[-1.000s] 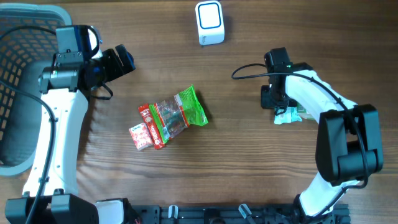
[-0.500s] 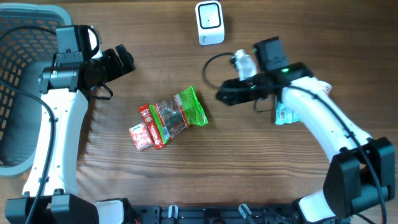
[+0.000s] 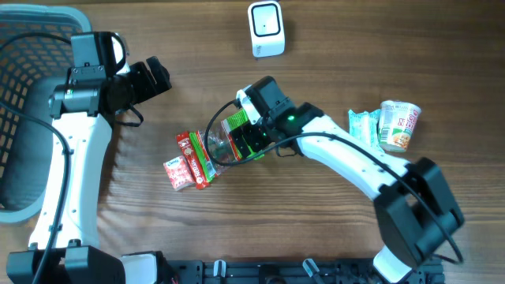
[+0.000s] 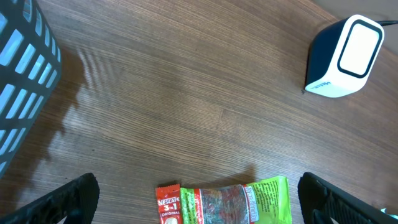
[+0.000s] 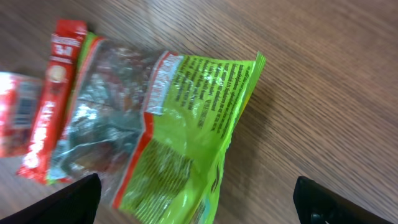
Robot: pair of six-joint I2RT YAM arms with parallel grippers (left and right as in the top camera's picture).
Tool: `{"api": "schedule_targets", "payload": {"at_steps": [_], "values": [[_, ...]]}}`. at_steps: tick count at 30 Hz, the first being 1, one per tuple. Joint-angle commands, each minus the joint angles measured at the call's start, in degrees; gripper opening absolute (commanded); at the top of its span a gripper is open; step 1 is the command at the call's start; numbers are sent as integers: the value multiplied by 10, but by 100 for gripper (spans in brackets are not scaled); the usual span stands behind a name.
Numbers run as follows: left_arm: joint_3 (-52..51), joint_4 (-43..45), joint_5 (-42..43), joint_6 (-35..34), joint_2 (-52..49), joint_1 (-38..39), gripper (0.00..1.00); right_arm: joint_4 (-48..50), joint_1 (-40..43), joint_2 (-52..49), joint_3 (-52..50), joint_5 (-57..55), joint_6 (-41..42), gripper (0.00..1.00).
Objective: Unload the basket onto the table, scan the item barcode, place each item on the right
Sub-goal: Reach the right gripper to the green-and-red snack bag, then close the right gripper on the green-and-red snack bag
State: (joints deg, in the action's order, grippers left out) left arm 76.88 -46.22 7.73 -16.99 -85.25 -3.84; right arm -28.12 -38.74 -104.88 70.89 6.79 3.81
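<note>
The right gripper (image 3: pixel 241 140) hangs over the middle of the table (image 3: pixel 316 229) with its jaws spread wide and nothing clamped between them. Directly under it lies the snack bag (image 5: pixel 186 118), flat on the wood, with a green printed end pointing to the far right and a clear middle showing dark contents. In the right wrist view the two fingers (image 5: pixel 62 199) stand at the near corners of the picture, one on each side of the bag. Whether they touch the bag cannot be told. The print on the green part is too blurred to read.

A red sachet (image 3: pixel 195 162) lies against the left edge of the bag, and a small red and white packet (image 3: pixel 177 172) sits just left of that, touching it.

The scanner (image 3: pixel 266 28), white-faced with a dark body, stands at the far edge near the centre, well apart from the bag.

The left gripper (image 3: pixel 151 79) is released too, with its jaws fully apart and empty. It hovers above bare wood on the far left, beside the basket (image 3: pixel 47 14). At the right, a cup (image 3: pixel 398 125) lies on its side next to a pale green packet (image 3: pixel 361 126).
</note>
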Motion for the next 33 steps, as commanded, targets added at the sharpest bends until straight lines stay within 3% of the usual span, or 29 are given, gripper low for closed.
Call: {"api": "schedule_targets", "payload": {"at_steps": [1, 2, 4, 9, 17, 22, 24, 25, 28, 33], "values": [[3, 2, -1, 7, 4, -4, 100, 0, 1, -53, 8, -32, 9, 99], [3, 2, -1, 7, 4, -4, 100, -9, 6, -68, 8, -56, 9, 99], [3, 2, -1, 7, 4, -4, 100, -25, 18, -71, 8, -57, 13, 87], [3, 2, -1, 7, 4, -4, 100, -77, 75, -70, 8, -59, 28, 73], [3, 2, -1, 7, 4, -4, 100, -132, 108, -22, 8, -36, -7, 73], [3, 2, -1, 7, 4, -4, 100, -151, 101, 60, 8, 71, 35, 75], [3, 2, -1, 7, 4, -4, 100, -174, 81, 63, 8, 83, 63, 64], [3, 2, -1, 7, 4, -4, 100, -194, 62, 58, 3, 72, 77, 40], [3, 2, -1, 7, 4, -4, 100, -207, 28, 57, -26, 40, 107, 4], [3, 2, -1, 7, 4, -4, 100, -144, -36, 57, -115, 4, 163, 4]]}}
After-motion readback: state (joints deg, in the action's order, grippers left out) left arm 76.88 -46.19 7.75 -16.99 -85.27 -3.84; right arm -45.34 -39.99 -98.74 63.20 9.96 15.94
